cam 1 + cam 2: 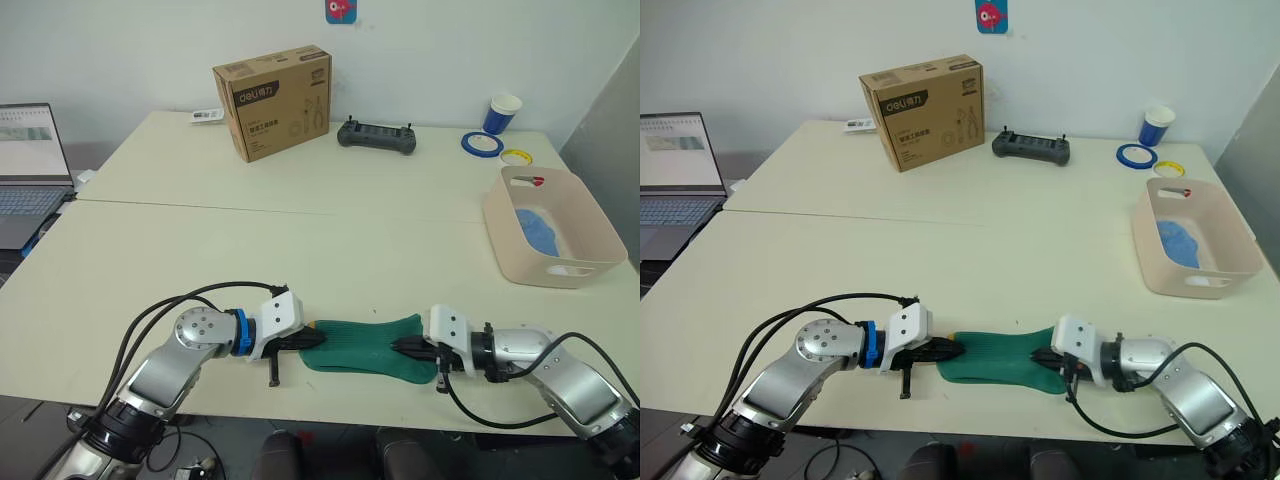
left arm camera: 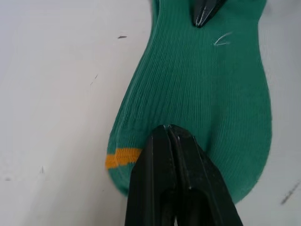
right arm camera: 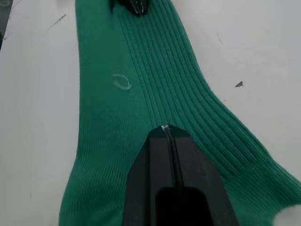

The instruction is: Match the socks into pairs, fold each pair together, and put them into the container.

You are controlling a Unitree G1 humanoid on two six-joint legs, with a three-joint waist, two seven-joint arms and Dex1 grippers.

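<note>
A dark green sock (image 1: 362, 345) lies stretched flat along the table's front edge; whether a second one lies under it I cannot tell. Its toe end has an orange stripe (image 2: 123, 157). My left gripper (image 1: 310, 342) is shut with its tips pinched down on the toe end (image 2: 167, 128). At the cuff end my right gripper (image 1: 398, 346) is likewise shut on the fabric (image 3: 164, 127). The two grippers point at each other across the sock. The pale pink container (image 1: 500, 225) stands at the right with light blue socks (image 1: 538, 230) inside it.
A brown cardboard box (image 1: 272, 100), a black controller (image 1: 377, 136), a blue cup (image 1: 503, 113) and tape rolls (image 1: 482, 144) stand along the back. A laptop (image 1: 30, 165) sits at the far left. A seam between two tabletops (image 1: 280, 208) crosses the middle.
</note>
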